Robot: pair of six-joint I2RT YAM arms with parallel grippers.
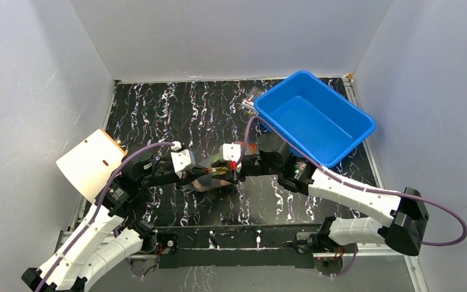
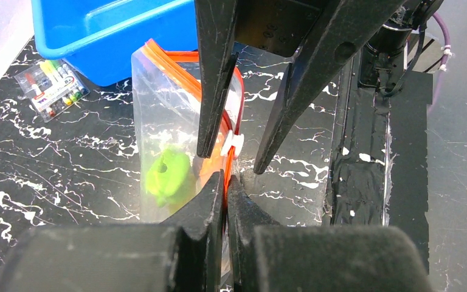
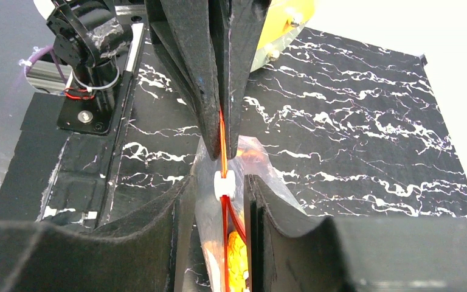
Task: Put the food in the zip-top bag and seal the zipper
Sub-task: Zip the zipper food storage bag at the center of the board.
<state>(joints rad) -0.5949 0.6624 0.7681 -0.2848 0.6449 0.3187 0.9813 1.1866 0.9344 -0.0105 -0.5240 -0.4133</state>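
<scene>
Two grippers meet on one thin edge, each doing a different job. My left gripper [image 2: 225,182] is clamped flat on the zipper [image 3: 223,157], the red-orange strip squeezed between its closed fingers, so that the zip-top bag [image 2: 158,103] stands up off the table [image 2: 67,158] and has an anchor to be pulled against. Directly in front of those fingertips sits the white slider [image 2: 233,145]. My right gripper [image 3: 219,180] faces the left one with its fingers apart, one on either side of the slider and, as far as I can see, not pressing it. I judge it is lined up there to close on the slider and draw it along the strip, away from my left fingertips. The food is already in the bag: a green piece [image 2: 167,173] hangs below and to the side of my left fingers, and an orange piece [image 3: 236,249] shows between my right ones. Past the slider the two red-orange lips seem to spread apart, so I take the mouth to be unsealed there. The risk is the slider slipping out as I pinch.
</scene>
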